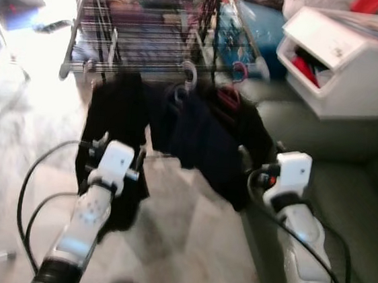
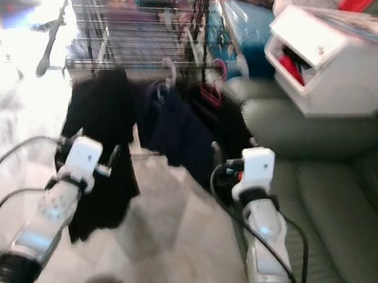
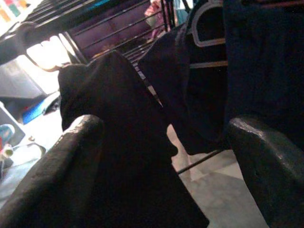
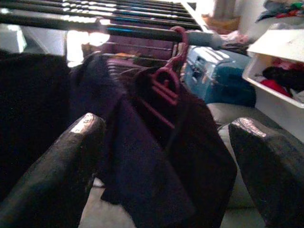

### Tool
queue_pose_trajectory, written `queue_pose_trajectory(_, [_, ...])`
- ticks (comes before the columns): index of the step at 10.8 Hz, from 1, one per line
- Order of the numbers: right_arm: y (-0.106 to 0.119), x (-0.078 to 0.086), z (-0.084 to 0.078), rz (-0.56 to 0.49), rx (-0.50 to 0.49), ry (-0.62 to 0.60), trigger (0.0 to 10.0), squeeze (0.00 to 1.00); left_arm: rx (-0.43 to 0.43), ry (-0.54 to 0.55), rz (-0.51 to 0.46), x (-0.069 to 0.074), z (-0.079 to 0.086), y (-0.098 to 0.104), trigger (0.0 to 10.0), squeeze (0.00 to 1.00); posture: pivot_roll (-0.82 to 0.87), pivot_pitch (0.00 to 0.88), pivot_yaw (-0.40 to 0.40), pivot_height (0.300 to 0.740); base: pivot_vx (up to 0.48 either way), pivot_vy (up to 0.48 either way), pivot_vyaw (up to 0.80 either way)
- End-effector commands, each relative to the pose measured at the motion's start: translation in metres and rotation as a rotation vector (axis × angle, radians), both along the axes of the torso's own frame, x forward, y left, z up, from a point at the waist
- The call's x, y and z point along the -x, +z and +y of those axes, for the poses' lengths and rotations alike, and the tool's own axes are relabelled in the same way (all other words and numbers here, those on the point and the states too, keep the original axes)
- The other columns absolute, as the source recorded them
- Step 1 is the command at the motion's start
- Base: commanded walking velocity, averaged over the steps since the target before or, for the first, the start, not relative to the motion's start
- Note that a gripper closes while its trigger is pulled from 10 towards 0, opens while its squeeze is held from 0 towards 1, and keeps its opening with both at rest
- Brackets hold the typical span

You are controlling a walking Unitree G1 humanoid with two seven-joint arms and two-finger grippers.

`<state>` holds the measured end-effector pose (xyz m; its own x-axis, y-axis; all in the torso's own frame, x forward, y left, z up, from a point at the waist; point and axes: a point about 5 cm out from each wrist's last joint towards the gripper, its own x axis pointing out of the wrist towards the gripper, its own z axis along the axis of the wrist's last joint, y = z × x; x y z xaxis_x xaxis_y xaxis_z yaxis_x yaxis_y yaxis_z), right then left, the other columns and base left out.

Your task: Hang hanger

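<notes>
- Hangers, one red (image 4: pixel 166 83) and one white (image 1: pixel 188 74), hook over the drying rack's front rail (image 1: pixel 142 73), dark garments (image 1: pixel 196 135) hanging straight down.
- Left gripper (image 3: pixel 166 156) and right gripper (image 4: pixel 166 156) hover spread, empty.
- Green sofa (image 1: pixel 333 184) flanks pale floor (image 1: pixel 185 242).

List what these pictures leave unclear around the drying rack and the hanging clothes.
- Eye views: motion blur smears the drying rack and the hanger hooks, so how they sit on the rail is unclear.
- Left wrist view: the black garment hides its own hanger's body.
- Right wrist view: dark clothes cover most of the red hanger.
</notes>
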<state>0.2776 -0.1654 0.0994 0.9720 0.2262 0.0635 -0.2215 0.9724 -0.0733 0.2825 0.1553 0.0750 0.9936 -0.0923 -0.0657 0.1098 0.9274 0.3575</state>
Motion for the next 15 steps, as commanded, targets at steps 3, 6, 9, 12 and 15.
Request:
queue_pose_trajectory(3, [0.001, -0.002, 0.001, 0.004, -0.005, -0.005, 10.0, 0.00, -0.015, 0.014, -0.006, -0.002, 0.005, 0.001, 10.0, 0.00, -0.06, 0.000, -0.030, 0.740, -0.310, 0.000, 0.00])
queue_pose_trajectory(6, [-0.027, 0.009, -0.009, 0.120, -0.037, -0.065, 10.0, 0.00, -0.023, 0.043, 0.075, 0.008, 0.018, -0.018, 10.0, 0.00, -0.06, 0.000, -0.033, 0.740, -0.095, 0.000, 0.00])
queue_pose_trajectory(9, [-0.033, 0.029, -0.011, 0.132, -0.039, -0.096, 10.0, 0.00, 0.015, 0.034, 0.113, 0.033, 0.040, -0.023, 10.0, 0.00, -0.06, 0.000, -0.028, 0.740, 0.000, 0.000, 0.00])
queue_pose_trajectory(12, [-0.037, 0.045, -0.012, 0.156, -0.058, -0.122, 10.0, 0.00, 0.047, 0.045, 0.150, 0.064, 0.053, -0.028, 10.0, 0.00, -0.04, 0.000, -0.027, 0.740, 0.000, 0.000, 0.00])
queue_pose_trajectory(15, [-0.034, 0.042, -0.013, 0.143, -0.041, -0.151, 10.0, 0.00, 0.065, 0.032, 0.139, 0.059, 0.046, -0.024, 10.0, 0.00, -0.05, 0.000, -0.023, 0.740, 0.000, 0.000, 0.00])
